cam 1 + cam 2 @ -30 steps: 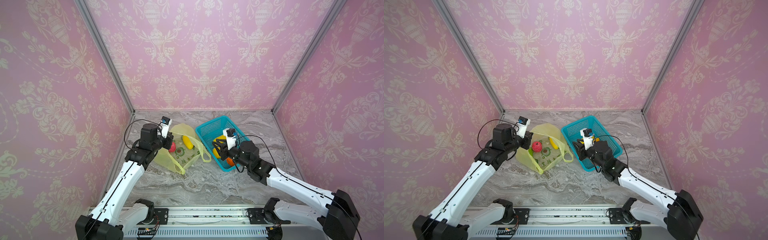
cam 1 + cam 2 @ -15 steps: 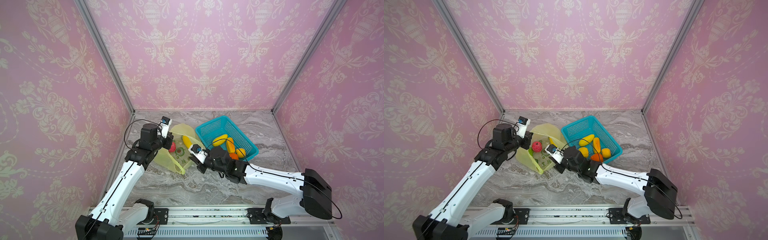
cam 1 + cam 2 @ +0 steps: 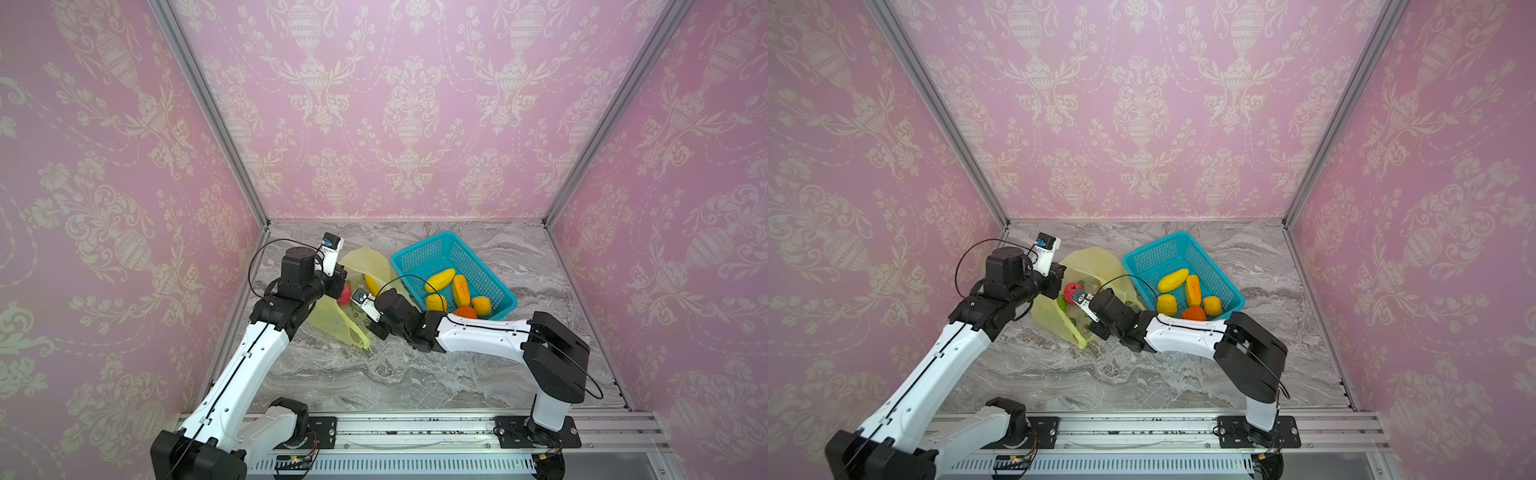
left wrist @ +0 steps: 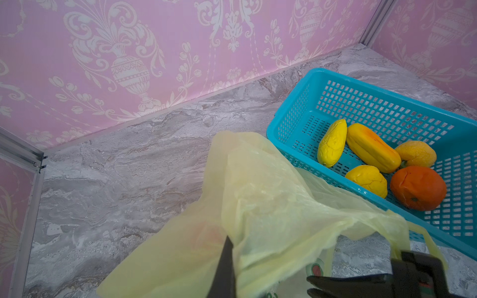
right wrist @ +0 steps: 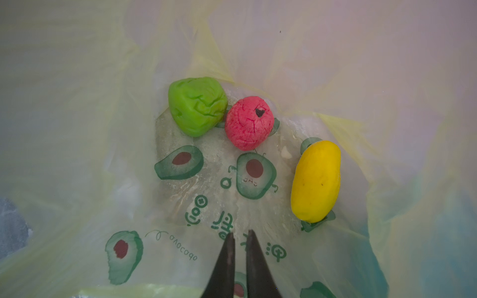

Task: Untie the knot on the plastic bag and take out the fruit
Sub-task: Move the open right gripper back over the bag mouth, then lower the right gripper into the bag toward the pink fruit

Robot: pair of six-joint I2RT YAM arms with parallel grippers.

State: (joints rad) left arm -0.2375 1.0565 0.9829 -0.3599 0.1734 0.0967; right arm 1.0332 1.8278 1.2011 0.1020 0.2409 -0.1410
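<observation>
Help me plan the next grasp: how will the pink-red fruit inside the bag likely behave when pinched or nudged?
The pink-red fruit looks roundish, so it may roll on the plastic bag. Its matte, cracked skin suggests soft foam: probably light and grippy, denting when squeezed. It touches the green fruit, so a nudge may shift both.

Yellow-green plastic bag (image 4: pixel 271 206) lies open, avocado print showing. Inside: green piece (image 5: pixel 197 105), pink-red piece (image 5: pixel 248 123), yellow oblong piece (image 5: pixel 316 182). Five yellow and orange pieces (image 4: pixel 369 147) in teal basket (image 4: pixel 291 113).

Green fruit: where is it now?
In the right wrist view the green fruit lies in the plastic bag, beside the pink-red fruit; in a top view that bag sits left of the teal basket.
</observation>
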